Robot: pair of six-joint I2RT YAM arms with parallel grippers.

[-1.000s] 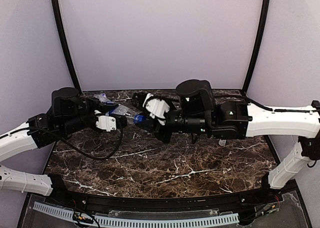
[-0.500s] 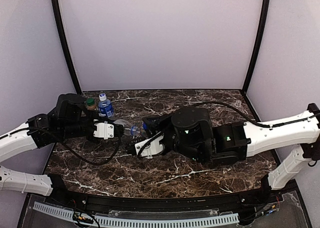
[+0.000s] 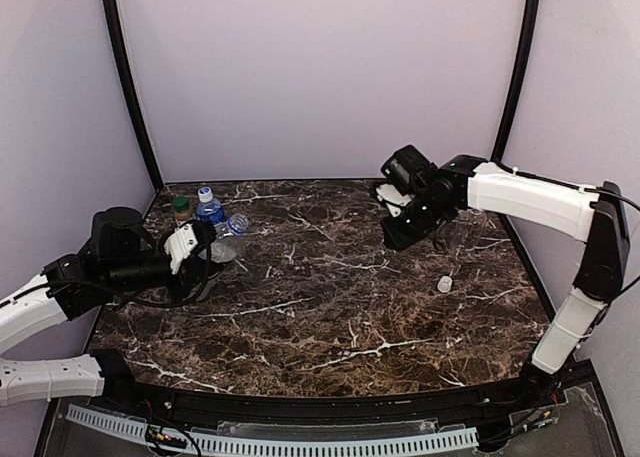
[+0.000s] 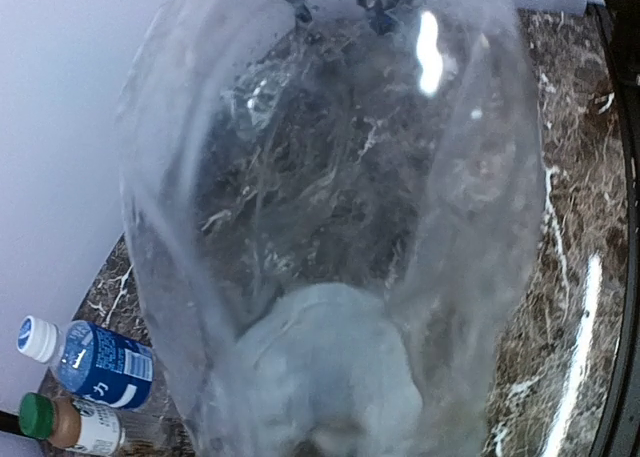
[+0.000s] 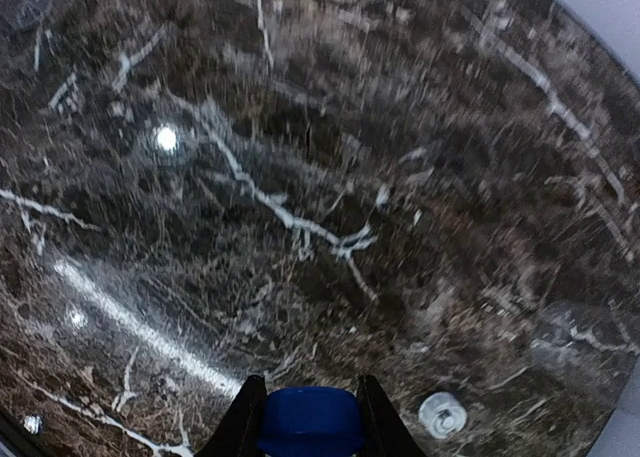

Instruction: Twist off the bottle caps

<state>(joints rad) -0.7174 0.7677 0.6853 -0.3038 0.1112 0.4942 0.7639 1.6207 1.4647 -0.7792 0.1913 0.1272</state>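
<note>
My left gripper [image 3: 205, 252] is shut on a clear unlabelled bottle [image 3: 229, 241] at the table's left, its open neck pointing up and to the right. That bottle [image 4: 330, 207] fills the left wrist view and hides the fingers. My right gripper [image 3: 393, 232] is raised over the back right of the table, shut on a blue cap [image 5: 312, 424] between its dark fingers [image 5: 243, 425]. A loose white cap [image 3: 444, 284] lies on the table and also shows in the right wrist view [image 5: 443, 414]. The Pepsi bottle is out of view.
A blue-labelled bottle with a white cap [image 3: 208, 209] and a short brown bottle with a green cap [image 3: 181, 209] stand at the back left, just behind the held bottle. Both show in the left wrist view, the blue-labelled one [image 4: 92, 358] and the brown one [image 4: 70, 425].
My right gripper has left the bottle's neck and swung to the back right with the blue cap. My left gripper has drawn back left with the bottle, now capless.
</note>
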